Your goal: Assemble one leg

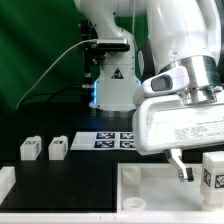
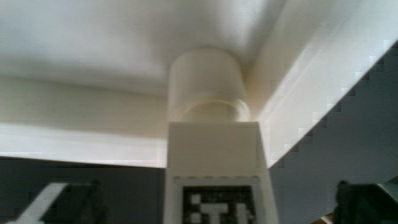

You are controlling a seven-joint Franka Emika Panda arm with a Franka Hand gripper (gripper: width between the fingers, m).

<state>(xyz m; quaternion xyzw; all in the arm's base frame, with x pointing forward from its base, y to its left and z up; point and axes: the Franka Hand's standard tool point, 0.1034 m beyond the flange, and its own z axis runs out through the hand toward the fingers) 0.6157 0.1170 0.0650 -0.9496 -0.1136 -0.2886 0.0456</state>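
Note:
One leg (image 1: 212,172), a small white block with a black-and-white tag, stands upright at the corner of the large white rimmed panel (image 1: 150,190) at the exterior view's right. In the wrist view this leg (image 2: 217,160) sits against the panel's corner (image 2: 89,80), its tag facing the camera. My gripper (image 1: 188,170) hangs just above the panel beside this leg. In the wrist view my gripper (image 2: 210,206) is open. Its dark fingers (image 2: 54,205) stand wide on either side of the leg, with a gap on each side. Two more legs (image 1: 30,148) (image 1: 58,147) lie on the black table at the exterior view's left.
The marker board (image 1: 115,140) lies on the table in front of the arm's base (image 1: 112,85). Another white part (image 1: 5,180) shows at the exterior view's far left edge. A green curtain hangs behind.

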